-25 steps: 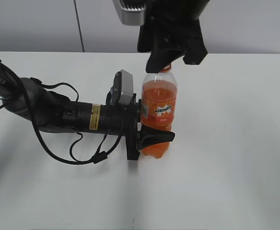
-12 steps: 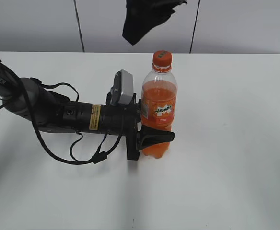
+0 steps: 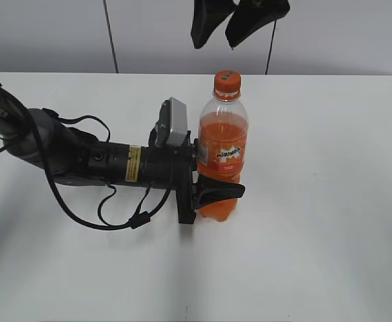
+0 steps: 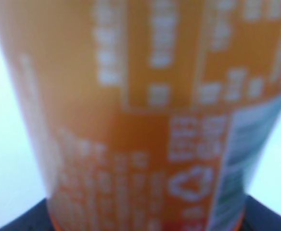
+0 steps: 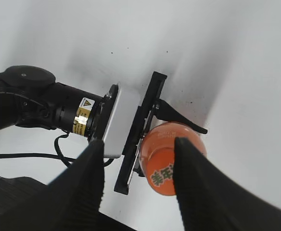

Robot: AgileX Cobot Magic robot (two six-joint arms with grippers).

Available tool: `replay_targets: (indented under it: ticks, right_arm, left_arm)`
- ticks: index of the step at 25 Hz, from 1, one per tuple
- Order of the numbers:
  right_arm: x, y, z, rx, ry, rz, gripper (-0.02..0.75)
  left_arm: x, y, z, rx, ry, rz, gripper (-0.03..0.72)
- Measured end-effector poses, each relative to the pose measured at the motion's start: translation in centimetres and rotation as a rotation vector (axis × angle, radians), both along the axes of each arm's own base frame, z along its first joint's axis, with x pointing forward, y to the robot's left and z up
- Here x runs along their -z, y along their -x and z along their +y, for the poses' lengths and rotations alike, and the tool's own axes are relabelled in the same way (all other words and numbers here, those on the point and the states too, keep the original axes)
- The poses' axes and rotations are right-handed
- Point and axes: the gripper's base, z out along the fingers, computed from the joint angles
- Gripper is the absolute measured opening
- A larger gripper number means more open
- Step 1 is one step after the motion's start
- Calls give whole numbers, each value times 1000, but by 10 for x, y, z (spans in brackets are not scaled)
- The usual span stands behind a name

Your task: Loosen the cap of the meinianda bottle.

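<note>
While the left gripper (image 3: 209,191) lies along the white table (image 3: 330,201) with its jaws clamped round the lower body of the bottle (image 3: 223,157), we note the bottle stands upright near the table's middle; the left wrist view shows only blurred label. The right gripper (image 3: 231,19) hangs above, fingers spread apart and holding nothing, well clear of the cap (image 3: 227,81), which sits on the neck. We judge the step in hand to be an approach to the cap. Next move, in our judgement: descend centred over the cap, close on its ribbed side, then twist while the left holds firm.
</note>
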Motion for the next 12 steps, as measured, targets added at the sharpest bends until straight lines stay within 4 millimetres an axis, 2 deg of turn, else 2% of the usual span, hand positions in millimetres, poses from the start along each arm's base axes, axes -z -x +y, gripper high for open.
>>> replay_targets:
  ticks: [12]
  right_arm:
    - [14,-2,-5,99,40,39,354]
  left_arm:
    - [0,0,0,-1,-1,1,386]
